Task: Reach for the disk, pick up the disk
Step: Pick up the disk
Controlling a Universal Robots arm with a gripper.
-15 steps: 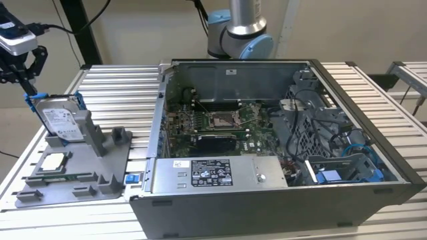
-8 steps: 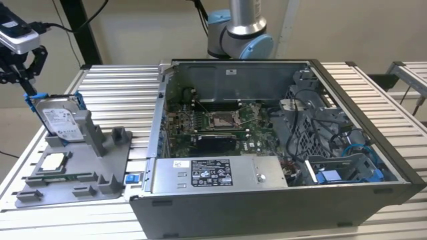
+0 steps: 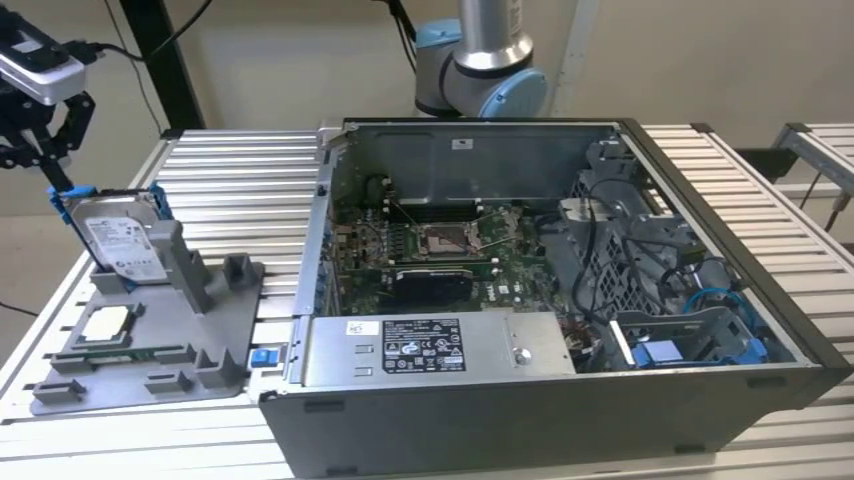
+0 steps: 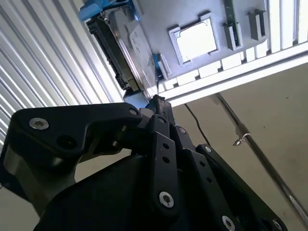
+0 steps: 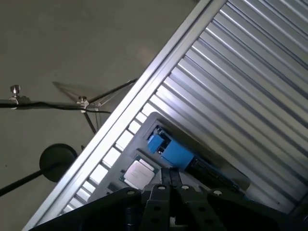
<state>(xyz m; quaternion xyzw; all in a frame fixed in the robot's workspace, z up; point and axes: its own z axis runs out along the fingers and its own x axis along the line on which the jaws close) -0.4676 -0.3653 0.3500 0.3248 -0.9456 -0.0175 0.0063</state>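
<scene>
My black two-fingered gripper hovers at the exterior view's left edge with its jaws shut and nothing between them. In both wrist views I see my own linkage edge-on.

Just beneath my fingertips stands the flat silver-grey metal disk with a white printed label and blue plastic rails along its sides. It sits upright on edge, leaning slightly, slotted into a grey plastic fixture. One of my fingertips is very close to the top of a blue rail, and I cannot tell whether it touches. The second wrist view shows the disk directly ahead of my fingers.

As I judge it, the reach is nearly complete but the pick has not begun: the disk rests fully in its slot, ungripped.

Beside the disk, lying flat on the same fixture, is a small square silver processor chip. The fixture sits on a slatted aluminium table. Further along the table lies an open grey metal computer case, and behind it rises my grey and blue arm base.
</scene>
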